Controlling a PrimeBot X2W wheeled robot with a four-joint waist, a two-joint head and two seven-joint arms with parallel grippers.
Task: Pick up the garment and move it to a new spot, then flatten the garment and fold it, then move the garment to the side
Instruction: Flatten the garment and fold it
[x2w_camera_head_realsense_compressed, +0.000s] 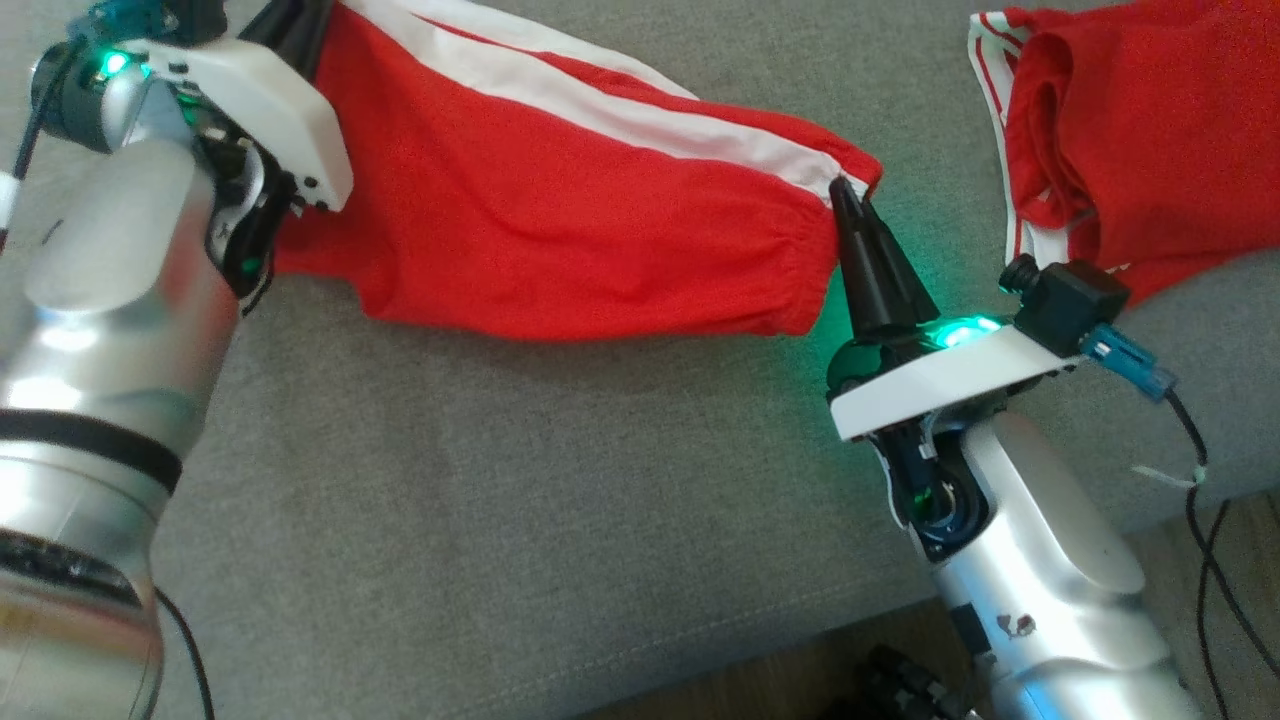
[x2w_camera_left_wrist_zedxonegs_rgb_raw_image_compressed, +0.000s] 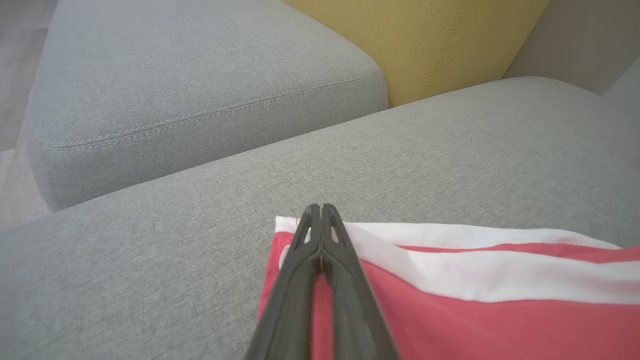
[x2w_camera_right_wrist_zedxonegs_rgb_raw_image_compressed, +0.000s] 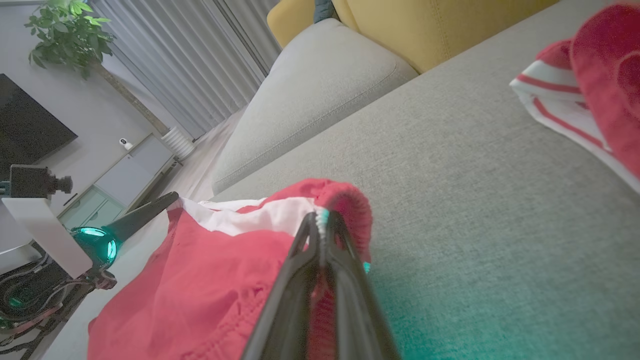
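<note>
The garment (x2w_camera_head_realsense_compressed: 560, 220) is red with white side stripes and lies stretched out over the grey sofa seat (x2w_camera_head_realsense_compressed: 500, 500) between my two grippers. My left gripper (x2w_camera_head_realsense_compressed: 300, 25) at the top left is shut on one striped corner; the left wrist view has its tips (x2w_camera_left_wrist_zedxonegs_rgb_raw_image_compressed: 320, 207) pinched on the white edge of the garment (x2w_camera_left_wrist_zedxonegs_rgb_raw_image_compressed: 475, 310). My right gripper (x2w_camera_head_realsense_compressed: 845, 195) is shut on the gathered elastic end at the garment's right. In the right wrist view its tips (x2w_camera_right_wrist_zedxonegs_rgb_raw_image_compressed: 320, 215) clamp that red hem of the garment (x2w_camera_right_wrist_zedxonegs_rgb_raw_image_compressed: 210, 280), with the left gripper (x2w_camera_right_wrist_zedxonegs_rgb_raw_image_compressed: 150, 210) beyond.
A second red piece with white striped trim (x2w_camera_head_realsense_compressed: 1130, 130) lies crumpled at the sofa's upper right, also in the right wrist view (x2w_camera_right_wrist_zedxonegs_rgb_raw_image_compressed: 600, 75). A yellow back cushion (x2w_camera_left_wrist_zedxonegs_rgb_raw_image_compressed: 440, 40) and another grey seat cushion (x2w_camera_left_wrist_zedxonegs_rgb_raw_image_compressed: 200, 90) stand behind. The sofa's front edge (x2w_camera_head_realsense_compressed: 800, 640) borders wooden floor with cables (x2w_camera_head_realsense_compressed: 1210, 560).
</note>
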